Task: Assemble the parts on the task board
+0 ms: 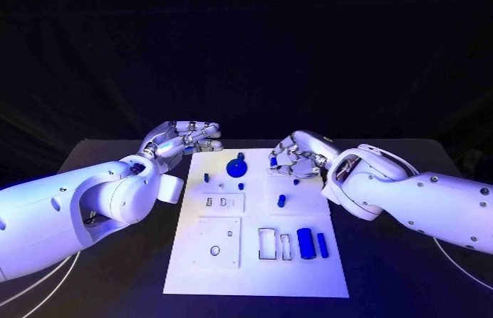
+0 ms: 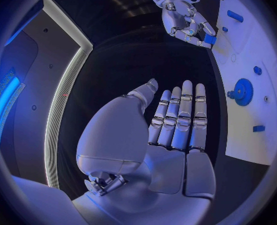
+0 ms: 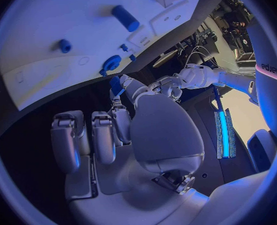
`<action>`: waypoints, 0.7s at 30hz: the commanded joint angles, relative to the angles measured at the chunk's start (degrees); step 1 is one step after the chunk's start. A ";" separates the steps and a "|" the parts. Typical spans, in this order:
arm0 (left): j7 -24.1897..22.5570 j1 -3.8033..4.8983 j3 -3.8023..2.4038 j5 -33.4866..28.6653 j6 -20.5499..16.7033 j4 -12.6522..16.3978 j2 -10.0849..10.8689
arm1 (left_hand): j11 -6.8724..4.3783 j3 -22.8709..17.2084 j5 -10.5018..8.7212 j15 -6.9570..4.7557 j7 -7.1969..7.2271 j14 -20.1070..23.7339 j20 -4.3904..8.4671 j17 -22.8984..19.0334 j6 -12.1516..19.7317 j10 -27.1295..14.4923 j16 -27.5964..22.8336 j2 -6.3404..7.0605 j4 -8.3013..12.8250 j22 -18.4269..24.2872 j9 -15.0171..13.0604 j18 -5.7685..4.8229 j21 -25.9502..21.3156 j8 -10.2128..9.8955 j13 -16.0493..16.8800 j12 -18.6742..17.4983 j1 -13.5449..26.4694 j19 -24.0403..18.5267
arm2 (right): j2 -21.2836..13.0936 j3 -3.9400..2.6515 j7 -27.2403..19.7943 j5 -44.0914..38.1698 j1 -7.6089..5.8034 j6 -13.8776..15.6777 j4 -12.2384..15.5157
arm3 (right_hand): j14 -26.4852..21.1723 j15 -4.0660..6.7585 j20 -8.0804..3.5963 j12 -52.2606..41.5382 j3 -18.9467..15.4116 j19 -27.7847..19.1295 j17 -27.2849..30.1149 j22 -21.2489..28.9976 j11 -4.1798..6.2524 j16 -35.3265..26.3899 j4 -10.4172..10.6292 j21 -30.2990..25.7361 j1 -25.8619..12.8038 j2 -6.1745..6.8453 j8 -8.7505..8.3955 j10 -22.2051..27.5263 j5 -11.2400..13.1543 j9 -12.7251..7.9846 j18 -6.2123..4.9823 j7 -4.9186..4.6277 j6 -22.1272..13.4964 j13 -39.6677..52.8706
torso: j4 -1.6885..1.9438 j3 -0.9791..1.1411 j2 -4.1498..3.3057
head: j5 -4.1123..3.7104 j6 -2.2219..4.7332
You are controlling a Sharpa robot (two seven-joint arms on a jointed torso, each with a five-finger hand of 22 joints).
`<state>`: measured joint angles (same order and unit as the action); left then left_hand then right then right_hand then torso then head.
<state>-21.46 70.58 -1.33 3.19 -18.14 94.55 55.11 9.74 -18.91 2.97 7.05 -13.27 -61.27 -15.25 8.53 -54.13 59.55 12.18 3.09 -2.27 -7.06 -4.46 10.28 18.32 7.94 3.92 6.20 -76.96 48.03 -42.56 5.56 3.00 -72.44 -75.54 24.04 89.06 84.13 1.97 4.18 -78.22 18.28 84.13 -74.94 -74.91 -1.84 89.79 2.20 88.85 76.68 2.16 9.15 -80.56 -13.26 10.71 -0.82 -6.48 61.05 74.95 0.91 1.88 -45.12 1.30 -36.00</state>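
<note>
Two hands: left hand [image 1: 183, 141] empty, fingers apart, right hand [image 1: 296, 156] seemingly pinching one blue part [image 3: 116, 84].

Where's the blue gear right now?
In the head view the blue gear sits on the far half of the task board, near its middle, between the left hand and the right hand; neither touches it.

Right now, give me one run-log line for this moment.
left hand: open, beside board, holds nothing | right hand: pinches small blue part over task board | blue gear: on board
</note>
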 commanded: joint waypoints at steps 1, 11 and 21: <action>-0.28 0.02 0.04 -0.30 1.26 -0.75 -0.51 | 0.18 0.22 0.01 0.11 -0.01 -0.01 -0.05 0.05 -0.17 0.08 -0.37 -0.42 0.26 0.07 0.07 0.26 -0.33 -0.31 0.08 -0.31 -0.03 -0.30 | 2.30 0.22 3.84 -1.61 0.41 0.91 0.76 | 5.87 0.19 -0.30 0.18 0.16 5.29 -15.06 -14.06 -0.01 0.21 0.15 0.22 0.09 -0.71 0.62 0.38 0.27 1.55 0.51 0.00 -0.39 4.12 | 0.34 -0.32 0.49 | 1.16 -0.76; -0.32 0.02 0.15 -0.37 1.28 -1.59 -1.08 | 0.18 0.24 0.01 0.11 -0.01 -0.02 -0.05 0.06 -0.18 0.09 -0.38 -0.41 0.26 0.08 0.07 0.25 -0.34 -0.31 0.09 -0.31 -0.01 -0.32 | 9.25 1.05 7.16 -5.76 2.33 -1.37 -0.91 | 5.87 0.16 -0.27 0.30 0.13 5.37 -15.06 -14.21 -0.05 0.21 0.19 0.36 -0.09 -0.68 0.61 0.47 0.37 1.57 0.56 -0.04 -0.56 4.02 | 0.52 -0.72 0.74 | 2.68 -1.24; -0.28 0.02 0.17 -0.38 1.31 -1.48 -1.18 | 0.18 0.24 0.01 0.11 -0.01 -0.02 -0.05 0.06 -0.18 0.09 -0.38 -0.41 0.26 0.08 0.07 0.25 -0.34 -0.31 0.09 -0.31 -0.01 -0.32 | 12.72 1.42 9.73 -9.76 4.36 -4.69 -2.49 | 5.87 0.13 -0.24 0.40 0.02 5.34 -15.06 -14.16 -0.09 0.21 0.17 0.31 -0.30 -0.47 0.61 0.56 0.39 1.61 0.54 -0.10 -0.73 3.95 | 0.46 -0.62 0.66 | 3.68 -2.25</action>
<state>-21.41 70.58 -1.14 3.00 -18.05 92.93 54.08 9.74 -18.91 2.97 7.04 -13.27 -61.27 -15.25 8.52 -54.14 59.55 12.18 3.09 -2.27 -7.07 -4.45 10.27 18.32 7.94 3.92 6.20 -76.96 48.03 -30.13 7.00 10.42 -78.87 -71.36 21.79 86.76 84.13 1.97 4.19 -78.22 18.26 84.12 -74.93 -74.95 -1.98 89.79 2.20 88.85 76.54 2.02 9.17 -80.43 -12.93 10.72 -0.82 -6.67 60.44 74.93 1.37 1.25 -44.44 4.72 -37.97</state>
